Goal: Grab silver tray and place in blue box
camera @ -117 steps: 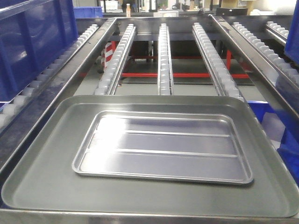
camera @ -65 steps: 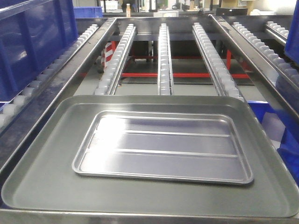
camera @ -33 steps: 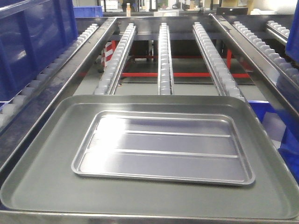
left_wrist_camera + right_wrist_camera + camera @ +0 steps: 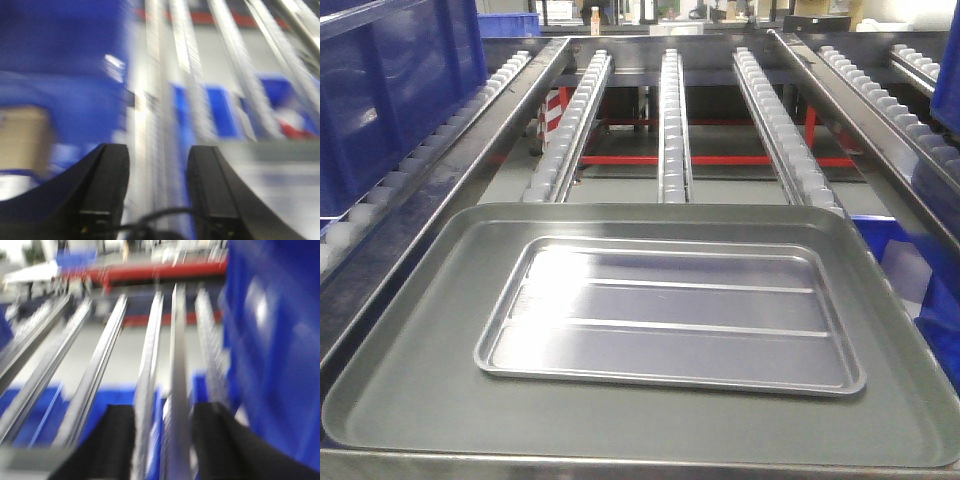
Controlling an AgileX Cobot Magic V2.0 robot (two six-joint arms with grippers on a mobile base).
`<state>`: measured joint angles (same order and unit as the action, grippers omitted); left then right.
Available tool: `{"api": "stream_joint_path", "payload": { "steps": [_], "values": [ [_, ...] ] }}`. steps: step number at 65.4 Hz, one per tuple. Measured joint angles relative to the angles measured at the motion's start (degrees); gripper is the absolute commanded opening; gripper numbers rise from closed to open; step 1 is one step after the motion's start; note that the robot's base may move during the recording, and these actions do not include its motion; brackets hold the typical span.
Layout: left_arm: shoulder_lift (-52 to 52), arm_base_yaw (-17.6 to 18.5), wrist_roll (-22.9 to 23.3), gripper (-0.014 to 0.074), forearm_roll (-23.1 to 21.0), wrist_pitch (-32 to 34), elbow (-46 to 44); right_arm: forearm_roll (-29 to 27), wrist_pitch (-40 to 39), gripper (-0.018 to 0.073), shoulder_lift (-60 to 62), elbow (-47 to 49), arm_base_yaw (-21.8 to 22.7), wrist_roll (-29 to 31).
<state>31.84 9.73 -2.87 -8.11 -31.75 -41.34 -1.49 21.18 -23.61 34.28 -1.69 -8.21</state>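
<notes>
Centre frame: silver tray (image 4: 670, 315) sits flat inside bigger grey tray (image 4: 400, 390), so only its rim is grabbable. Left claw (image 4: 157, 155) and right claw (image 4: 165, 412) both apart, empty. Blue box (image 4: 390, 100) upper left.

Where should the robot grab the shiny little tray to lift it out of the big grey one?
Probably by its rolled rim at the two short ends, one arm per end, coming down from above. The silver tray lies flat, so the rim is its only edge to pinch, and bare floor of the grey tray surrounds it, leaving room for an outer finger.
</notes>
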Motion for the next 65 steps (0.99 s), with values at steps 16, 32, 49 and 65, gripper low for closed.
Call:
{"api": "stream_joint_path", "payload": {
  "steps": [16,32,49,65],
  "values": [
    [11.78,18.3,-1.49,0.0229,-4.22,-0.12,-2.57,-5.66,6.59,0.0454,-10.75,1.86,-14.38,0.0],
    [24.22,32.52,-1.94,0.0227,-5.97,2.09,-7.3,-7.04,5.49,0.0443,-24.65,5.28,-30.57,0.0],
    [42.26,33.22,9.89,0.0227,3.45,-6.79,-17.68,-7.25,12.16,0.0443,-41.29,12.23,-29.65,-0.6],
    [55.16,33.22,30.54,0.0227,16.96,-14.55,-25.43,-3.1,19.41,0.0443,-53.21,19.07,-24.78,-8.58]
  ]
}}
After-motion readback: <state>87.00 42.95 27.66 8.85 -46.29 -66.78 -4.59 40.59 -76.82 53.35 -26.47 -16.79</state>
